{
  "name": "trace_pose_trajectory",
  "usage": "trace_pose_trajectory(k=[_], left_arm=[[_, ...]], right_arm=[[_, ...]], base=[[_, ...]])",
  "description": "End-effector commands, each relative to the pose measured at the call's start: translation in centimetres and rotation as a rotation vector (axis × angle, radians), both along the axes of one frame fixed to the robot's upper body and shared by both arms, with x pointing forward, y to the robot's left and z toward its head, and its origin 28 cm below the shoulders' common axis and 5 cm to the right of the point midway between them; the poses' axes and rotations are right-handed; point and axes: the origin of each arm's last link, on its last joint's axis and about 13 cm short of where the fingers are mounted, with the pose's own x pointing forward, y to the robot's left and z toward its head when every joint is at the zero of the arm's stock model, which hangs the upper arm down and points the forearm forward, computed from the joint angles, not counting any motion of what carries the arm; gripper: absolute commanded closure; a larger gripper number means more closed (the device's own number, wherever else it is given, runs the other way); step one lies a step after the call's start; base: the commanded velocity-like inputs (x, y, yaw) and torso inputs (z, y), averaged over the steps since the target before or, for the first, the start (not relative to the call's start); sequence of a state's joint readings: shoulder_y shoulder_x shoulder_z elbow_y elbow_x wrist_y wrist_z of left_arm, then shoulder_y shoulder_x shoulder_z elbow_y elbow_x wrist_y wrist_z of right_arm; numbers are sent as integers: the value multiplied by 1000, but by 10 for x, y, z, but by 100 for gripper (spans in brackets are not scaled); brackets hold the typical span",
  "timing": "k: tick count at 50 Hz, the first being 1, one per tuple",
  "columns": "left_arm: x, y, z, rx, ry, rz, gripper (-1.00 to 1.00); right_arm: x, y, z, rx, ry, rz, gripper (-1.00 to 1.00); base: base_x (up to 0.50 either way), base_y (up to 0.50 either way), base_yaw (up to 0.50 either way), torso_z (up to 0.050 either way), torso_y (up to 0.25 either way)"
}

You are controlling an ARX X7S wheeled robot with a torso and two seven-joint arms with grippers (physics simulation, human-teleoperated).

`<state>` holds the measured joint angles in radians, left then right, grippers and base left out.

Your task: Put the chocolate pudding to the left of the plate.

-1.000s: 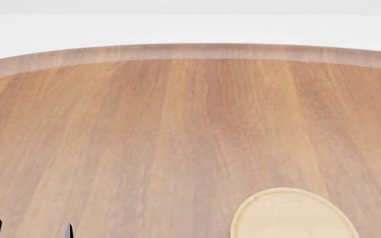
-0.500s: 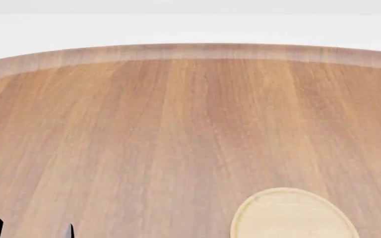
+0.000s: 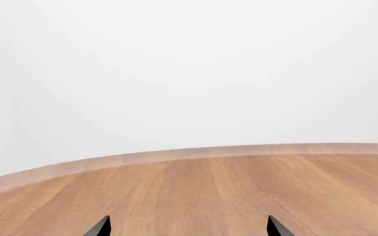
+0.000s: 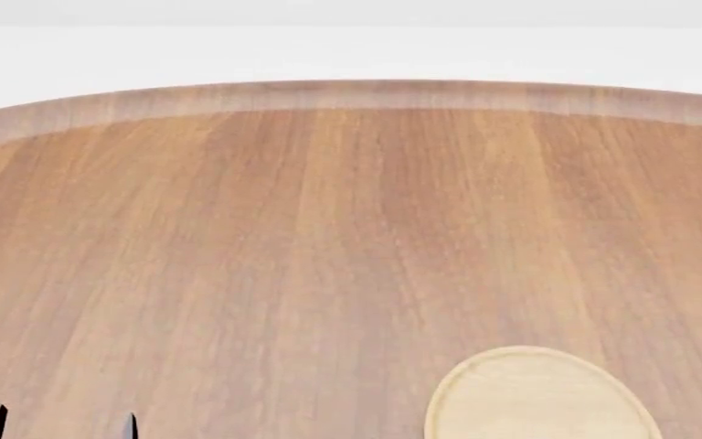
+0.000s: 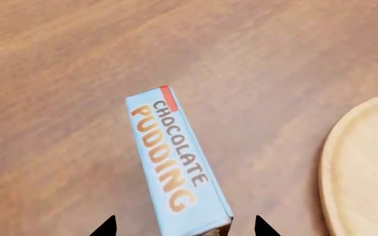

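Observation:
In the right wrist view the chocolate pudding (image 5: 173,162) shows its light blue top with a red edge and orange lettering. It stands on the wood table beside the pale wooden plate (image 5: 366,167). My right gripper (image 5: 183,227) is open, its two dark fingertips on either side of the box's near end, with a gap on each side. The head view shows the plate (image 4: 534,395) at the bottom right, but neither the pudding nor the right gripper. My left gripper (image 4: 61,425) is open at the bottom left and holds nothing (image 3: 187,227).
The round wooden table (image 4: 326,229) fills the head view, and its far rim (image 4: 351,94) curves against a white background. The left wrist view shows only the tabletop (image 3: 228,191) and its edge ahead of the fingertips.

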<state>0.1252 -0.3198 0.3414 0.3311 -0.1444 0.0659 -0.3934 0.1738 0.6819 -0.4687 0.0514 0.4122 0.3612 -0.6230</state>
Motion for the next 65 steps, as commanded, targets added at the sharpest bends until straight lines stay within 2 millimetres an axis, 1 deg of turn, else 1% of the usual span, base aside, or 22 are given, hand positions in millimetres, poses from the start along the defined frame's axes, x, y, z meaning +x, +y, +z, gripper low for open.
trace_pose_trajectory(k=[1,12,18,27,28,46,53,54,57,58,62,65], left_arm=[[0,0,1,0,0,-1,-100],[0,0,0,-1,-1,-4,-100],[0,0,0,-2,-2,-2,-100],[0,0,-1,-3,-1,-3,-100],[0,0,0,-4,0,-3,-100],[0,0,0,-3,-1,-3,-100],[0,0,0,-3,0,-3,-100],[0,0,0,-2,1,-3,-100],[0,0,0,-2,1,-3,-100],[0,0,0,-1,0,-3,-100],[0,0,-1,0,0,-2,-100],[0,0,0,-1,1,-2,-100]], right_arm=[[2,1,-1,-2,3,1,-100],[6,3,2,-9,-7,9,-100],[12,6,0,-5,-12,12,-100],[10,7,-3,17,-2,17,-100],[9,7,-2,20,-6,19,100],[8,6,-6,17,-21,13,100],[10,7,3,17,-48,20,100],[11,7,7,18,-60,17,100],[11,7,7,18,-60,17,100],[13,7,12,19,-76,18,100],[18,7,15,16,-90,10,100],[22,8,21,21,-103,6,100]], base=[[0,0,0,0,0],[0,0,0,0,0],[0,0,0,0,0],[0,0,0,0,0],[0,0,0,0,0],[0,0,0,0,0],[0,0,0,0,0],[0,0,0,0,0],[0,0,0,0,0],[0,0,0,0,0],[0,0,0,0,0],[0,0,0,0,0]])
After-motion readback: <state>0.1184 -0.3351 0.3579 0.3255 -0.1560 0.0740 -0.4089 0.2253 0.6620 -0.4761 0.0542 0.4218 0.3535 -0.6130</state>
